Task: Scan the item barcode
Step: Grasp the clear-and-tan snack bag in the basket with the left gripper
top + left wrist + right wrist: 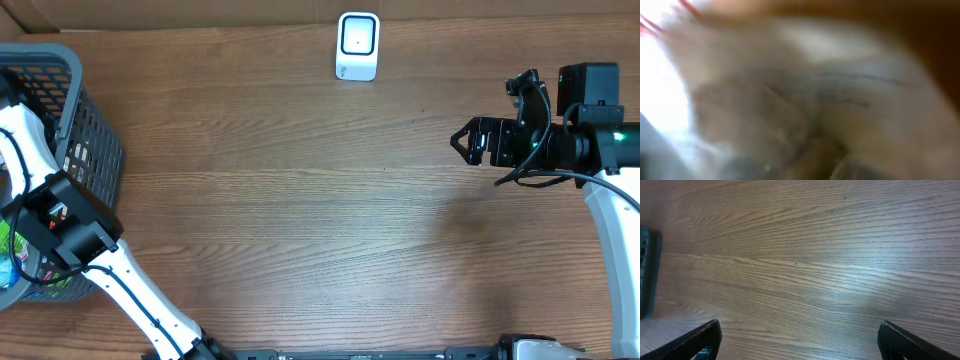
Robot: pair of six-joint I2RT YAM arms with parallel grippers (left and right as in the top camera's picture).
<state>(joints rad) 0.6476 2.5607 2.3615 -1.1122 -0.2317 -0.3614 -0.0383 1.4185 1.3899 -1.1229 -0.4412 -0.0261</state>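
Item in the basket is a pale blur; left gripper there, hold impossible to tell. Scanner and wide-open right gripper sit well apart from it.

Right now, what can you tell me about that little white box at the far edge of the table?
The white box is small, with rounded corners and what looks like smooth plastic. Its face holds a dark-rimmed square window with a pale centre. It sits by itself on the wooden table, near the far edge, roughly midway across. Only the table touches it.
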